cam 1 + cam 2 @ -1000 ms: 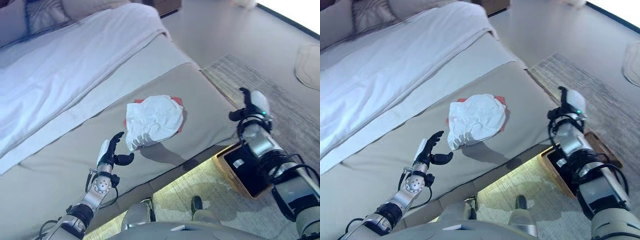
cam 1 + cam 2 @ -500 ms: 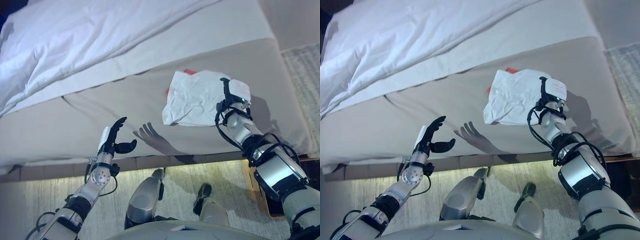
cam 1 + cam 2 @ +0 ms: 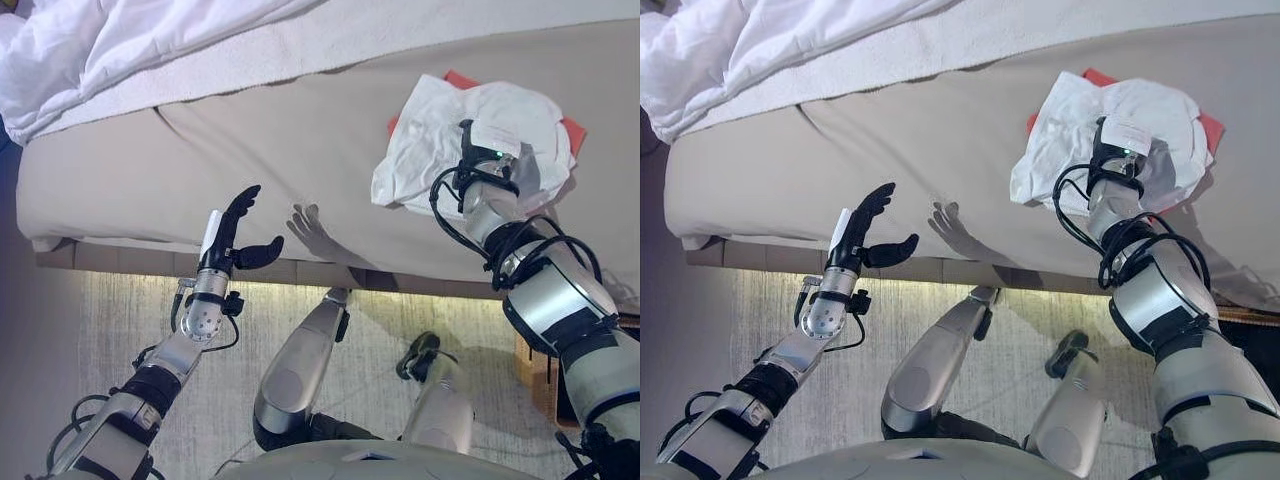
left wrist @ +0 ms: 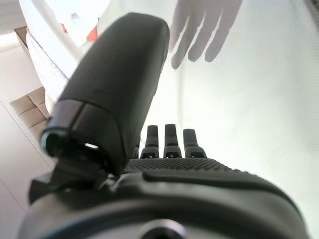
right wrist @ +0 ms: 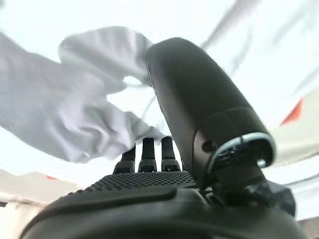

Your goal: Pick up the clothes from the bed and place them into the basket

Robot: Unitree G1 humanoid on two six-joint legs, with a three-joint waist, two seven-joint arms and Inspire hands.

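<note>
Crumpled white cloth point(image 3: 470, 140) over a red piece point(image 3: 572, 130) lies on the taut beige bed point(image 3: 250, 150), under the right hand point(image 3: 490, 160), which is open. Left hand point(image 3: 228, 235) hangs well apart, fingers spread, above the bed's near edge.

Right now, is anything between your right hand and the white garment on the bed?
Nothing visible. The right hand is over the white garment, fingers pointing into its folds, with no other object between them. A red piece of clothing lies under the garment's far edge. The left hand hovers open, away from it.
</note>
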